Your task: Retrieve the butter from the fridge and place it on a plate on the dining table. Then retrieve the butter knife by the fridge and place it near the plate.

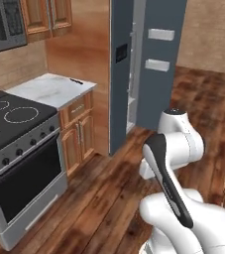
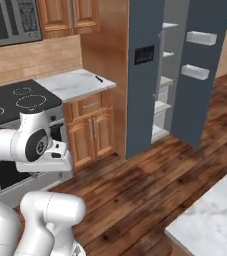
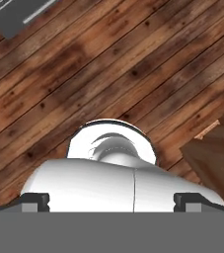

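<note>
The dark slate-grey fridge (image 1: 121, 74) (image 2: 145, 75) stands ahead with its door (image 2: 200, 70) swung open, and pale shelves (image 2: 162, 102) show inside. I cannot make out the butter on them. The butter knife (image 1: 76, 81) (image 2: 99, 79) lies dark and thin on the marble counter (image 1: 49, 92) left of the fridge. A corner of the dining table (image 2: 210, 220) reaches in at the lower right. The plate is out of view. My gripper (image 3: 112, 200) points down at the wooden floor, open, its fingertips (image 3: 34, 200) wide apart with nothing between them.
A black stove with an oven (image 1: 20, 149) stands at the left, with a microwave (image 2: 10, 20) above it. Wooden cabinets (image 2: 90, 132) sit under the counter. A wooden cabinet corner (image 3: 217, 148) shows near the hand. Open plank floor (image 2: 150, 175) stretches toward the fridge.
</note>
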Robot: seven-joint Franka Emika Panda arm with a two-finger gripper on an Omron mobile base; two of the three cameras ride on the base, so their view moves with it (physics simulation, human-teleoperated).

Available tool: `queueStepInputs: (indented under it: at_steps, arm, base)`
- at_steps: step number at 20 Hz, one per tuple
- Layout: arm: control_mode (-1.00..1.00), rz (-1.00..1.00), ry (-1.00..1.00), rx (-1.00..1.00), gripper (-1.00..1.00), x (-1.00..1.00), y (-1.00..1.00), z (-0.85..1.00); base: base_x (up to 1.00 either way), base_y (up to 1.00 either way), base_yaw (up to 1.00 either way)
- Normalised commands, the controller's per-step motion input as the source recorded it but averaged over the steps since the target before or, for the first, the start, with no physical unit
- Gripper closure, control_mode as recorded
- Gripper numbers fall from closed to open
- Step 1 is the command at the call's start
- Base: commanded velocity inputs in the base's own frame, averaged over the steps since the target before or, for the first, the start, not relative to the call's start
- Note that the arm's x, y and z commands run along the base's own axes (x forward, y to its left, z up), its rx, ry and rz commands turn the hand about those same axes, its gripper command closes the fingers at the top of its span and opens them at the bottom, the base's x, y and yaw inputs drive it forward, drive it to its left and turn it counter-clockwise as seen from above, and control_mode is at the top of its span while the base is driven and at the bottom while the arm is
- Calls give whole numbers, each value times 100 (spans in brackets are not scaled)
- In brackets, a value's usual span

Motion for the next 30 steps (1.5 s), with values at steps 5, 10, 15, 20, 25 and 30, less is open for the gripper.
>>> queueStepInputs:
  at_steps: [5,10,15,20,25,30]
  arm:
    - [100,0,0,0,-100,0,0,0]
    - [100,0,0,0,-100,0,0,0]
    - [100,0,0,0,-100,0,0,0]
    - [100,0,0,0,-100,0,0,0]
    - [100,0,0,0,-100,0,0,0]
    - [100,0,0,0,-100,0,0,0]
  base:
    - [100,93,-30]
    - [95,41,-21]
    - [99,0,-1]
    - [100,0,2]
    - [100,0,9]
    - [80,-14,31]
